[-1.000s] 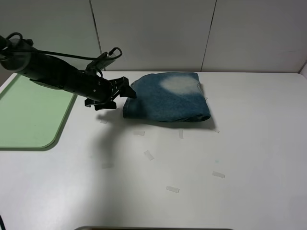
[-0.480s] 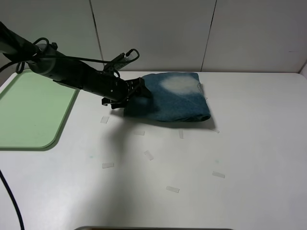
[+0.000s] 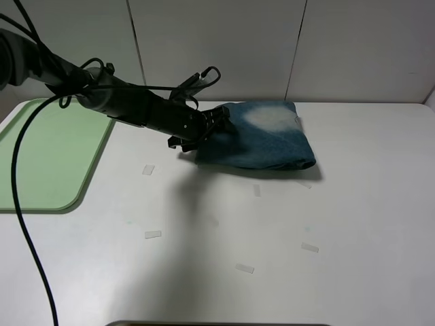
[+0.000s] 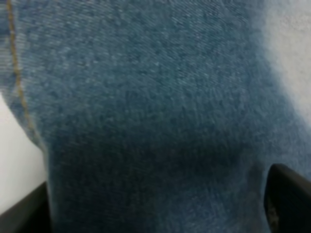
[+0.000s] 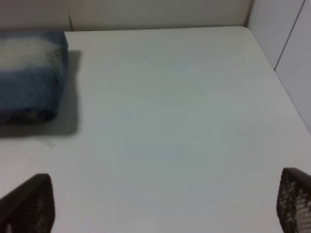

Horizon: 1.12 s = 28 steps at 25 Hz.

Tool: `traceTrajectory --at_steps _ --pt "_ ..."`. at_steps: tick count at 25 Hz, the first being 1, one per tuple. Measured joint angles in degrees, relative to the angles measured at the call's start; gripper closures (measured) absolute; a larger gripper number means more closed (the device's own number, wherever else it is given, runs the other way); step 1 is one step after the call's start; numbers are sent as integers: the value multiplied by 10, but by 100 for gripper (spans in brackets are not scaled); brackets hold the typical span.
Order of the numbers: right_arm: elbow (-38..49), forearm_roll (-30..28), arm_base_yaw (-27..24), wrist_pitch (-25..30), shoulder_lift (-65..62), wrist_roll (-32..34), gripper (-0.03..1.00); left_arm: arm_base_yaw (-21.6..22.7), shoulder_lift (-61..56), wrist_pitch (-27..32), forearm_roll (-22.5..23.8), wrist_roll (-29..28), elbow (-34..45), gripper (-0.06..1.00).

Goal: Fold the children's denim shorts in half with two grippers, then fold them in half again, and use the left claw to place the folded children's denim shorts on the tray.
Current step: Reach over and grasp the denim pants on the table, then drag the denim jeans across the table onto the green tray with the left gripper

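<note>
Roughly centre-top, folded shorts [image 3: 262,139], soft washed denim with pale patch, lie on smooth white worktop [image 3: 272,231]. Left gripper [image 3: 216,122] straddles their edge, jaws apart; right gripper [image 5: 155,204] wide, empty.

White bench [image 3: 353,224], matte, rounded far corners, filling most of the high view. Small strips of clear tape [image 3: 153,234] scattered across its near half. Behind it a wall of pale grey panels [image 3: 211,47] split by thin dark vertical seams. Light soft, even; shadows fall toward the near edge.
</note>
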Motion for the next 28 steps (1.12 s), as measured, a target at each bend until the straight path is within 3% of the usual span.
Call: traceTrajectory --at_steps 12,16,22,28 --pt "0 0 0 0 0 1 27 -11 10 -13 4 -29 2 83" --pt "0 0 0 0 0 1 27 -11 9 -12 20 -31 2 85" --pt "0 1 0 0 0 1 27 -6 -15 8 132 -44 2 85" --pt "0 1 0 0 0 1 27 21 -69 51 322 -126 1 86"
